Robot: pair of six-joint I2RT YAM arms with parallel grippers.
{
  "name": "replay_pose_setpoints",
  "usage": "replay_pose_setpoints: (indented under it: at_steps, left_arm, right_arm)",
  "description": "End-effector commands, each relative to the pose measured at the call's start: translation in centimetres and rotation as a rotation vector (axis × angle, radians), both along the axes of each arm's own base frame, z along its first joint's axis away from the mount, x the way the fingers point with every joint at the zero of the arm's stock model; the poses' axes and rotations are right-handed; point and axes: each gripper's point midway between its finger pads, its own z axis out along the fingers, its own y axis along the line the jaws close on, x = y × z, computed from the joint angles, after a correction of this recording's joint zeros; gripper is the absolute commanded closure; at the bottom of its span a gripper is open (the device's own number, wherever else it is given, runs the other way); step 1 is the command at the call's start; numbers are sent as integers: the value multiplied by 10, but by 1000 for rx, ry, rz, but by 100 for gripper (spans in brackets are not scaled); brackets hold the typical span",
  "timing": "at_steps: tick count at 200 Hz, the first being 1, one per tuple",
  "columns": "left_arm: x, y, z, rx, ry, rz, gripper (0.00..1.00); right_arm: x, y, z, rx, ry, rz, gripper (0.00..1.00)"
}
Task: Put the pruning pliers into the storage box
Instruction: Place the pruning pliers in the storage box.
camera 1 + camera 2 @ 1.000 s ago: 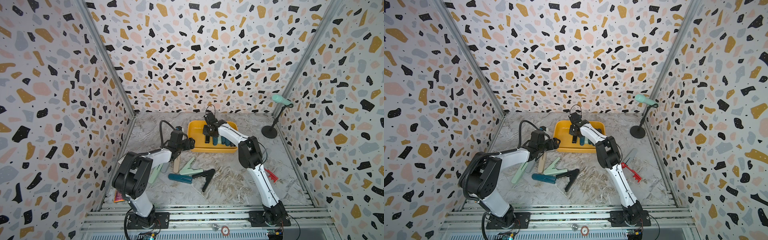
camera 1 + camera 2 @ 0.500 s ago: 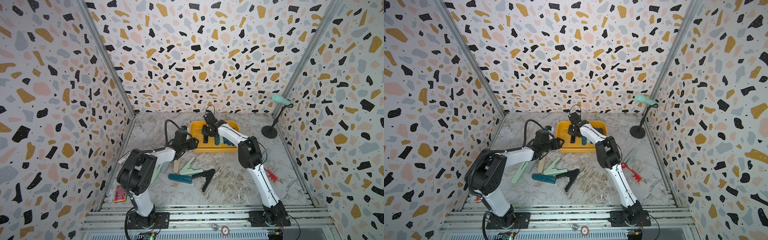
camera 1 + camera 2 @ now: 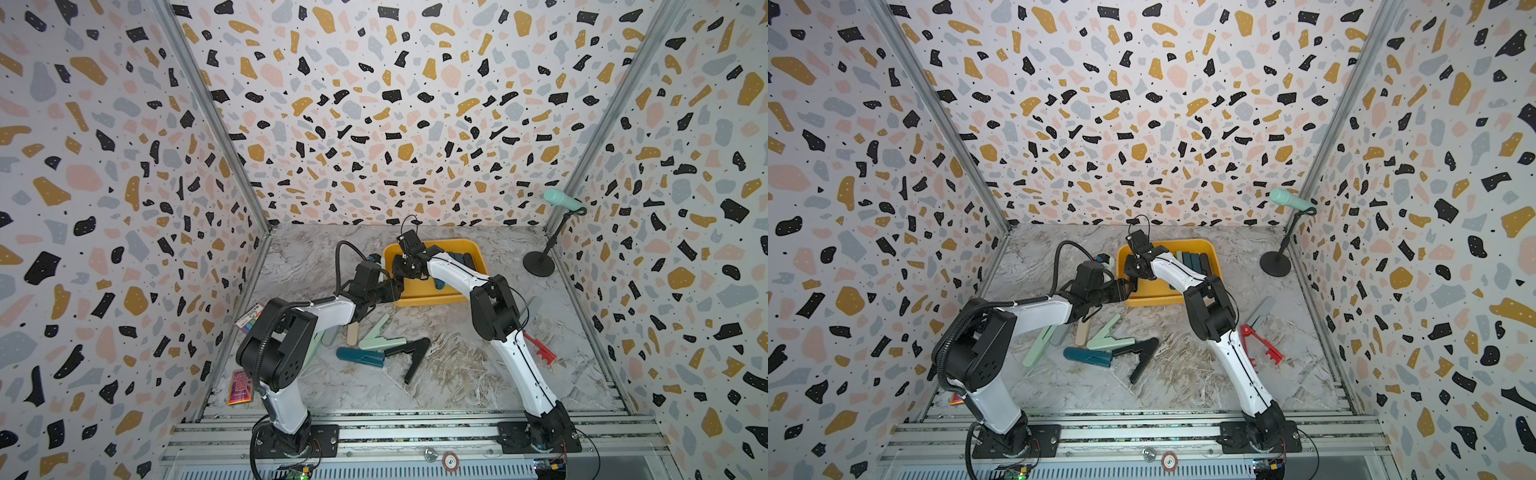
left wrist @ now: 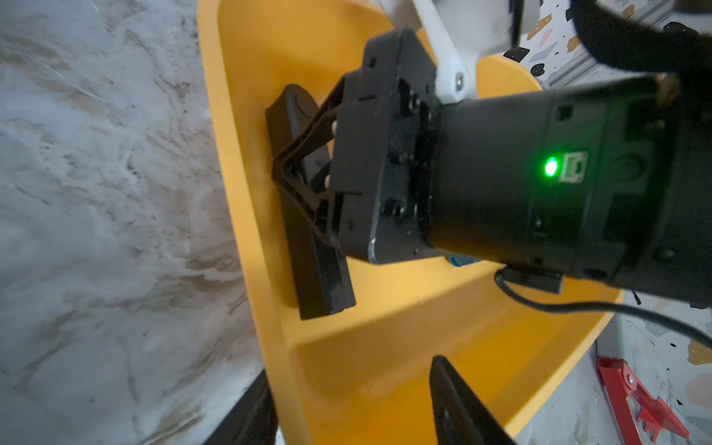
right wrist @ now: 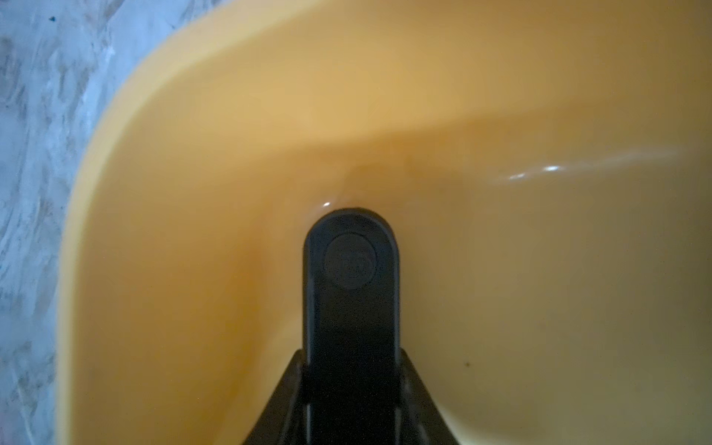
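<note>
Far left: striped packet (image 3: pixel 240 386) on the desk (image 3: pixel 457 374), print too small to read. Left end effector (image 4: pixel 350 408) sits at the near-left corner of the storage box (image 3: pixel 428 297). Its fingers (image 4: pixel 462 404) are part-spread astride the wall, can't tell if they pinch it. Right end effector (image 4: pixel 293 173) is narrow, clamped on closed black pruning pliers (image 5: pixel 350 293) down by the box's left wall, hinge end toward the far corner. Reads as the release step: seat the tool flat on the box floor, open just enough, lift straight up so nothing drags. Hinge disc has an embossed mark, unreadable. Stored pliers (image 3: pixel 461 259) line the box's right side. Mint pliers (image 3: pixel 380 338), teal pliers (image 3: pixel 359 357) and red pliers (image 3: pixel 540 349) wait on the desk.
</note>
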Motion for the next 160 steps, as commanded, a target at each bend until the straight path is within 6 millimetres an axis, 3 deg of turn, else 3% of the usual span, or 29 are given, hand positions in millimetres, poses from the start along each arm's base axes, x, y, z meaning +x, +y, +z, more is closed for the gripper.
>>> replay_pose_setpoints:
  at_steps: [1, 86, 136, 160]
  left_arm:
    - [7, -6, 30, -45, -88, -7, 39]
    - [4, 13, 46, -38, -135, 39, 35]
    - [0, 32, 54, -16, -149, 83, 34]
    - [-1, 41, 58, -6, -155, 103, 34]
  right_arm:
    - [-9, 7, -1, 18, 24, 19, 63]
    - [-15, 9, 5, 69, 29, 69, 42]
    - [-12, 1, 31, 94, -15, 59, 34]
    - [-16, 0, 32, 111, -1, 73, 32]
